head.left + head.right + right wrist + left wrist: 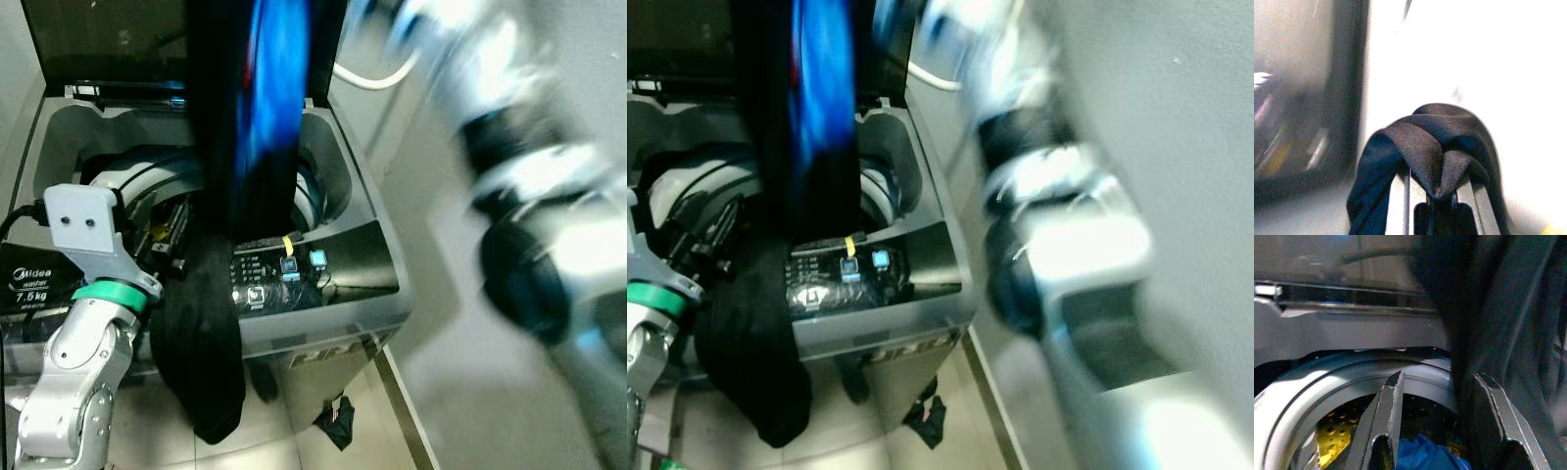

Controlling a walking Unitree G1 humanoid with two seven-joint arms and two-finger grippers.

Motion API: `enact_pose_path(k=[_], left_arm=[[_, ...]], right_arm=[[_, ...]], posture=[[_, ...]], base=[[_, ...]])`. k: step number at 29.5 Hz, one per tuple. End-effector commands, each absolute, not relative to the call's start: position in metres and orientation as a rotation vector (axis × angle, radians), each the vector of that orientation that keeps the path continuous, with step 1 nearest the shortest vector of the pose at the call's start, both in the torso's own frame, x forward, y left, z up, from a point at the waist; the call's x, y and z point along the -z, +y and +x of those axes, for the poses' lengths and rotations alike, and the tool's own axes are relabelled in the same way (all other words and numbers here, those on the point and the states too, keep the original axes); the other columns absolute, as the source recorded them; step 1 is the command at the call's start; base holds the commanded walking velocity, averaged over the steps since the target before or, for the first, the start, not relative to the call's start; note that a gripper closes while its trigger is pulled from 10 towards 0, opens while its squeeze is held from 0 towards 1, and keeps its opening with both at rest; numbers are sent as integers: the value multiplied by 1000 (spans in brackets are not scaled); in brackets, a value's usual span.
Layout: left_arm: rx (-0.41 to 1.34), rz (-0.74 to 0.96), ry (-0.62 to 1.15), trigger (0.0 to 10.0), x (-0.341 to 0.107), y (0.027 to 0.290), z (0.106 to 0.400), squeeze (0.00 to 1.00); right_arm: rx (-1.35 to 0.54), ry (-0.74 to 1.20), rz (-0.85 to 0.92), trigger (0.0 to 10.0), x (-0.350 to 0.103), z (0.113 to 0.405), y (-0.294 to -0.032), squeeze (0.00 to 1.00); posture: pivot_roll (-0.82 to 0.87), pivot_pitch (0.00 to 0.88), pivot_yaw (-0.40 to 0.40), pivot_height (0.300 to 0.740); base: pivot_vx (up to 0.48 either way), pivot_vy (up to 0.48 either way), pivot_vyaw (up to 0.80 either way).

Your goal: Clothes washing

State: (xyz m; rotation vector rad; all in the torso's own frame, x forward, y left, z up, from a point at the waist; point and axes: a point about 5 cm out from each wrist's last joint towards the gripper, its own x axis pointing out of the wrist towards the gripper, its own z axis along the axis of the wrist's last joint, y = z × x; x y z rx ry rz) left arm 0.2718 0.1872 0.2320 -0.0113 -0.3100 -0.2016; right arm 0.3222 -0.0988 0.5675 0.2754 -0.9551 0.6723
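Overhead, the right pincer (1437,196) grips a dark garment (240,117) above the open washer (323,294). Loading is underway; lowering it into the drum (1327,396) likely follows. The left pincer (1440,431) gapes, empty.

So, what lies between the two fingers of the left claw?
Nothing is held between the left claw fingers. In the left wrist view, the gap looks into the drum, onto blue fabric. The dark garment hangs beside one finger.
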Motion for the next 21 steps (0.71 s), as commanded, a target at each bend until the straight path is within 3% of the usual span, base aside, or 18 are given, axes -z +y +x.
enact_pose_path(k=[1, 9, 11, 14, 15, 18, 21], left_arm=[[249, -9, -260, 10000, -224, 180, 275, 0], [306, -5, -242, 10000, -223, 173, 281, 0], [327, -5, -243, 10000, -224, 170, 284, 0], [333, -6, -244, 10000, -224, 169, 284, 0], [336, -5, -244, 10000, -225, 169, 284, 0], [336, -5, -244, 10000, -225, 170, 284, 0], [344, -8, -240, 10000, -224, 170, 284, 0]], right_arm=[[-544, -935, 282, 10000, -560, 334, -118, 0], [-569, -813, 176, 10000, -526, 357, -106, 0], [-705, -639, 75, 10000, -478, 378, -77, 0], [-757, -575, 40, 10000, -459, 384, -66, 0], [-842, -474, 15, 10000, -429, 390, -51, 0], [-891, -416, 9, 10000, -411, 393, -43, 0], [-1051, -247, -51, 10000, -358, 393, -17, 0]], posture=[[107, 0, -37, 740], [87, 0, -11, 740], [87, 0, -11, 740], [87, 0, -11, 740], [87, 0, -11, 740], [87, 0, -11, 740], [82, 7, 8, 740]], base=[[0, 0, 0], [0, 0, 0], [0, 0, 0], [0, 0, 0], [0, 0, 0], [0, 0, 0], [0, 0, 0]])
